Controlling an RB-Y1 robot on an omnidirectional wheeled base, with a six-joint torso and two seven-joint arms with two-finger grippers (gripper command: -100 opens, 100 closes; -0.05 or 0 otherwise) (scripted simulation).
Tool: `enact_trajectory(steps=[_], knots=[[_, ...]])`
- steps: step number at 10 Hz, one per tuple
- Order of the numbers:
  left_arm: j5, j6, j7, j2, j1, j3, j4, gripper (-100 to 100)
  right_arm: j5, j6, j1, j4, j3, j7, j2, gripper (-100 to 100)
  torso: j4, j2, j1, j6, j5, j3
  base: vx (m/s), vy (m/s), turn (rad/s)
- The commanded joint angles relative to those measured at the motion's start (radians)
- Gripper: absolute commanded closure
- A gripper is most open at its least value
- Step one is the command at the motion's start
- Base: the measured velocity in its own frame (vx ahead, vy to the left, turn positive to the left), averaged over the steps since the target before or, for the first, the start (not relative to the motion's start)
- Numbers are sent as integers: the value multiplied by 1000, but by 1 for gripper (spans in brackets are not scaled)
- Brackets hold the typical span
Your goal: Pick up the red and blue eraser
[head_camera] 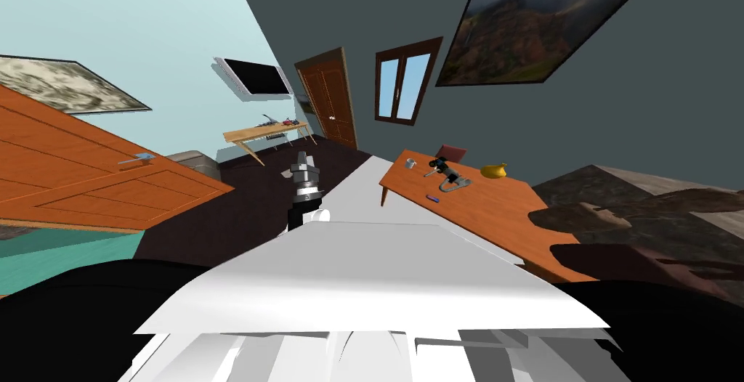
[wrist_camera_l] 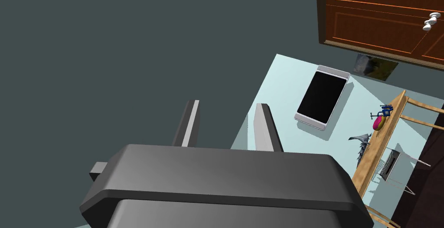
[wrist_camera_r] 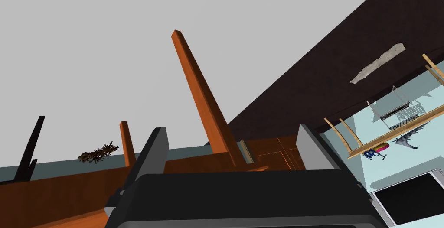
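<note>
Nearest, the left gripper [wrist_camera_l: 227, 104] holds its two fingers apart, nothing between them; the right gripper [wrist_camera_r: 232, 128] stands wide open too, an orange table leg [wrist_camera_r: 204, 99] rising just beyond its fingers; farther off, ahead and to the right of the left gripper and well apart from it, the small red and blue eraser [head_camera: 433, 197] lies on the orange table [head_camera: 501, 218]; a grey object [head_camera: 455, 181] sits just beyond it.

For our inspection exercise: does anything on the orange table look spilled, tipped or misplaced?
Nothing stands out. The eraser lies flat on the orange table, apart from the cup and the yellow object; the overall slant is the camera's.
</note>
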Motion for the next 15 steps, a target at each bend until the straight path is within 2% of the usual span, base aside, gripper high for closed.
enact_trajectory(steps=[1, 2, 3, 4, 6, 7, 8, 9, 11, 12, 15], knots=[[0, 0, 0, 0, 0, 0, 0, 0, 34, 35, 16, 50, 42, 12, -50, -100, 0, 0, 0, 0, 0, 0, 40, -20, 316], [0, 0, 0, 0, 0, 0, 0, 0, 34, 35, 16, 52, 42, 12, -62, -100, 0, -1, 0, 1, 0, -1, 38, -16, 123], [0, 0, 0, 0, 0, 0, 0, 0, 51, 49, 16, 90, 68, 19, -94, -100, 0, -1, 0, 1, 0, -1, 38, -10, 307], [0, 0, 0, 0, 0, 0, 0, 0, 51, 49, 16, 90, 68, 19, -95, -100, 0, -2, 0, 0, 0, -1, 27, -19, 144], [0, 0, 0, 0, 0, 0, 0, 0, 80, 75, 15, 155, 116, 33, -153, -100, 0, -2, 0, 0, 0, -1, 51, -17, 354], [0, 0, 0, 0, 0, 0, 0, 0, 80, 75, 15, 156, 116, 33, -153, -100, -1, -3, 0, 1, 0, -2, 58, -25, 140], [0, 0, 0, 0, 0, 0, 0, 0, 91, 87, 13, 189, 138, 41, -177, -100, -1, -3, 0, 1, 0, -2, 64, -24, 285], [0, 0, 0, 0, 0, 0, 0, 0, 91, 87, 13, 195, 138, 41, -177, -100, -1, -4, 0, 0, 0, -2, 51, -31, 167], [0, 0, 0, 0, 0, 0, 0, 0, 106, 109, 9, 257, 178, 57, -218, -100, -1, -4, -1, 1, 0, -2, 72, -43, 326], [0, 0, 0, 0, 0, 0, 0, 0, 106, 109, 9, 257, 178, 57, -218, -100, -1, -5, -2, 0, 0, -3, 78, -45, 203], [0, 0, 0, 0, 0, 0, 0, 0, 116, 134, 0, 336, 229, 83, -258, -100, -1, -6, -1, 1, 0, -4, 102, -49, 379]])
